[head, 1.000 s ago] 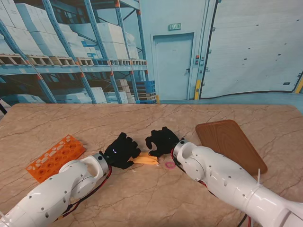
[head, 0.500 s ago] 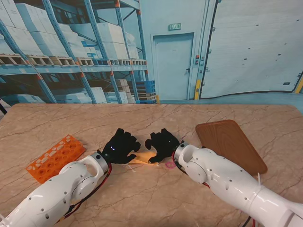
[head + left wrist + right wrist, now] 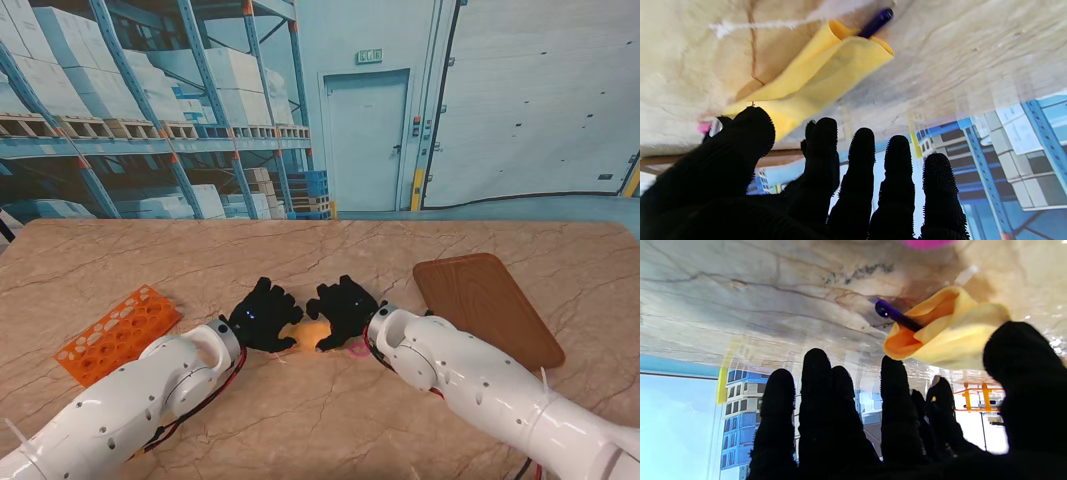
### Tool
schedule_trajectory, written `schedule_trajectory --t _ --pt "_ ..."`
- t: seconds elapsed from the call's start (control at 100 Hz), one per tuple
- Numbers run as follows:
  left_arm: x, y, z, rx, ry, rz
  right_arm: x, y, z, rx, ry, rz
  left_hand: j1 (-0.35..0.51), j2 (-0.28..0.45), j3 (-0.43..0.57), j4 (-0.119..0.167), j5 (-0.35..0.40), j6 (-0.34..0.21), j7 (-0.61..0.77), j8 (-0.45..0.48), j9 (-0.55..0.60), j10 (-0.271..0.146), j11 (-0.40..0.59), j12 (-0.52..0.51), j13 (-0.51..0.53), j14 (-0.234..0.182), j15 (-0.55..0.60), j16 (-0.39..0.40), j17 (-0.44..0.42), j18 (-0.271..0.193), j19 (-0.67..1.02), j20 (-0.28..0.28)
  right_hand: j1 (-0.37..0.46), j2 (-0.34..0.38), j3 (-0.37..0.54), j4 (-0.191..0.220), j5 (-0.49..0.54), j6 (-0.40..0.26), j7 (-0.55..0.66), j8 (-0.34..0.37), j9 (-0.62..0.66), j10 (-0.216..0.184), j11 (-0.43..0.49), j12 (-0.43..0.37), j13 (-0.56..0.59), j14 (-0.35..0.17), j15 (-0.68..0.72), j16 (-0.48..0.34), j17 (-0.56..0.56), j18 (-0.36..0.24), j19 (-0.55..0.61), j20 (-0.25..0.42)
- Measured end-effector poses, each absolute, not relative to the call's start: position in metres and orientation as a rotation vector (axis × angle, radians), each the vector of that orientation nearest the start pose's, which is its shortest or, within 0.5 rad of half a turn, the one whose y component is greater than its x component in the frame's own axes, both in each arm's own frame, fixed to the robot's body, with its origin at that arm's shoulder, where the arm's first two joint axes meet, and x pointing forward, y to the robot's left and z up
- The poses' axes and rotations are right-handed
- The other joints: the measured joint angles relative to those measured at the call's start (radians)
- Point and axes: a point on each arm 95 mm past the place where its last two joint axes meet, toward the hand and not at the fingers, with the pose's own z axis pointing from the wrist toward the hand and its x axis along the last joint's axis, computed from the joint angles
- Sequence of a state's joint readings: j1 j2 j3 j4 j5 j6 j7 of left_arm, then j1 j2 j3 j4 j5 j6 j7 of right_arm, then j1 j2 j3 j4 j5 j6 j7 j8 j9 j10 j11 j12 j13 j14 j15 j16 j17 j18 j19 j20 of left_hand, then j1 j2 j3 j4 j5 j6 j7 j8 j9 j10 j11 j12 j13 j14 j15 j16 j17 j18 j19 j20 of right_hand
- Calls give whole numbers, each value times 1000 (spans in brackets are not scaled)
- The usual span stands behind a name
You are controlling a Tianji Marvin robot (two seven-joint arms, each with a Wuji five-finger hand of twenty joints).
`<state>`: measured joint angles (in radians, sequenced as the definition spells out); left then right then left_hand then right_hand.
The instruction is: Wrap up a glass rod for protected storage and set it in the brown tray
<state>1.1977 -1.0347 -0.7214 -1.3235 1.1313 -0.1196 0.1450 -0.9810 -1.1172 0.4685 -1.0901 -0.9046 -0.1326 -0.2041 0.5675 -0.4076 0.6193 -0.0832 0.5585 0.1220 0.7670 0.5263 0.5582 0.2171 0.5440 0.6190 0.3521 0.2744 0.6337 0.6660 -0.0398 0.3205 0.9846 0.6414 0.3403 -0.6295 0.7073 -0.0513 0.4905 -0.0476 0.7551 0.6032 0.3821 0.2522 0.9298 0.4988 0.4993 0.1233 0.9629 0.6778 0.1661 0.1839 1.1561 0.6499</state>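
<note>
Glass rod point(image 3: 876, 22), dark blue, lies on the marble worktop point(image 3: 320, 250) inside a loosely rolled yellow cloth point(image 3: 312, 333); one rounded end projects from the open mouth of the roll in both wrist views. The rod's long axis follows the axis of the roll, which in the stand view runs roughly left to right between the two hands.

Left robot hand point(image 3: 262, 314), black-gloved: fingers spread and extended, thumb tip at the edge of the cloth; whether it presses or grips the fabric cannot be told. Right robot hand point(image 3: 345, 308), also black-gloved: fingers apart and extended, thumb against the side of the roll; a firm hold cannot be confirmed.

Brown tray point(image 3: 486, 305) lies flat on the worktop to the right of the right robot hand, apart from the bundle. An orange perforated rack point(image 3: 118, 332) lies to the left, beyond the left arm. A small pink ring point(image 3: 359, 348) rests on the worktop just beside the right wrist, nearer to me than the cloth.
</note>
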Motion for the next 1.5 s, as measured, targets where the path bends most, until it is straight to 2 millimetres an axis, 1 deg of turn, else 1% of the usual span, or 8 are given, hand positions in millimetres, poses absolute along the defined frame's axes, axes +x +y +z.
schedule_trajectory --t 0.31,0.48,0.64,0.79,0.91,1.18,1.39,1.5 --pt "429 -74 -377 -596 2003 -1350 464 97 -387 742 1994 1464 -9 -28 27 0 -17 48 -43 3 1 1 -13 0 0 2 -11 0 -3 5 -11 0 49 1 1 0 -27 25 -6 -1 -33 13 10 0 -11 0 13 0 0 0 14 -1" --pt "434 -76 -378 -557 2005 -1315 466 99 -390 736 2005 1451 19 -26 100 1 -9 39 -16 51 3 1 -10 2 0 3 -11 0 4 5 -11 2 39 2 116 -6 -63 47 -5 -16 -53 23 22 0 -11 0 24 -12 1 0 30 -16" --pt "439 -81 -379 -548 1997 -1293 469 103 -390 726 2013 1445 146 -79 173 11 -9 28 123 38 61 1 34 24 64 6 40 15 41 5 36 13 39 2 241 -6 -56 57 32 -8 -53 24 31 0 -11 0 26 -12 1 -1 33 -22" --pt "444 -84 -380 -581 1990 -1289 470 103 -390 730 2005 1447 189 -90 215 -31 -8 13 276 24 185 -4 64 129 163 16 115 27 99 11 101 13 71 18 277 -6 -47 49 39 -13 -53 24 41 0 -11 -1 36 -12 2 -2 41 -22" --pt "448 -86 -380 -602 1978 -1298 471 101 -390 744 1995 1455 175 -92 224 -51 16 -40 328 23 223 -13 64 172 197 16 143 28 125 14 132 13 71 30 277 -6 -32 26 31 -29 -53 24 42 0 -11 -1 37 -12 3 -2 42 -32" --pt "451 -82 -384 -725 1908 -1324 471 98 -386 767 1956 1513 195 -90 206 -42 2 -140 352 94 409 -64 113 198 382 15 268 49 243 9 230 14 47 258 116 38 -84 21 30 -30 -53 24 51 -10 -11 -7 48 -22 3 -9 44 -37" --pt "450 -77 -387 -742 1864 -1366 469 101 -391 780 2005 1495 196 -93 192 -42 10 -172 352 72 467 -65 155 141 469 6 330 47 311 -15 266 24 31 256 94 38 -68 21 35 -32 -53 24 54 -10 -11 -10 48 -22 3 -11 44 -38" --pt "451 -73 -387 -831 1814 -1379 470 103 -391 768 2020 1486 197 -94 194 -42 13 -174 367 51 468 -67 167 125 479 6 332 37 323 -16 272 24 15 185 107 38 -44 21 30 -25 -24 24 54 -12 -9 -9 49 -22 3 -12 44 -38"
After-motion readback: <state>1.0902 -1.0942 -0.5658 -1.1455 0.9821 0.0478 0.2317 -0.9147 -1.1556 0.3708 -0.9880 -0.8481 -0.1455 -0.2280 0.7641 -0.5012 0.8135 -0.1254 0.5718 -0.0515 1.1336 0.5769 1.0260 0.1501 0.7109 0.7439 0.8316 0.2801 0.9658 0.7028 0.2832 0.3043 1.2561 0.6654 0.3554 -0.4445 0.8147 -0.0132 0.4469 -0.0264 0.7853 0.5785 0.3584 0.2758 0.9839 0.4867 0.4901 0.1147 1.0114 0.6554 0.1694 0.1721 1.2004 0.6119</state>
